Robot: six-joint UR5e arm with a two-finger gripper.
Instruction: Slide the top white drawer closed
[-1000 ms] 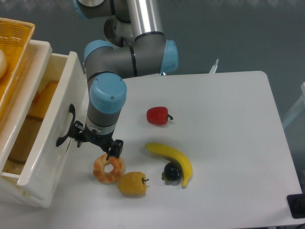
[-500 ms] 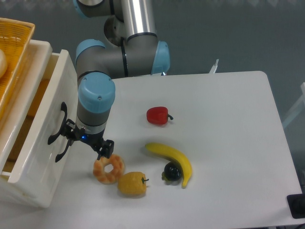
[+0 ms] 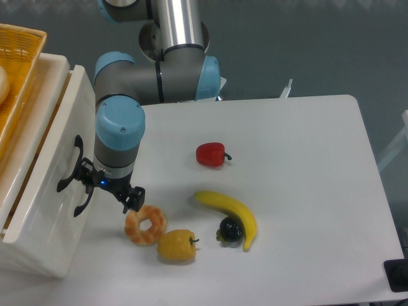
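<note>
Top white drawer [image 3: 48,172] nearly flush, pincer [image 3: 107,189] alongside

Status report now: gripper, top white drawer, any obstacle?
Gripper open, pressed at the drawer front by the black handle. Top white drawer nearly shut, a narrow gap left. Nothing seen blocking; donut lies just beside the gripper.

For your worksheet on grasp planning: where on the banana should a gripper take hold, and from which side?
Grip the banana across its thick middle, coming straight down from above. It lies flat, curving from upper left to lower right, so close across its narrow width, clear of the dark fruit touching its inner curve.
</note>
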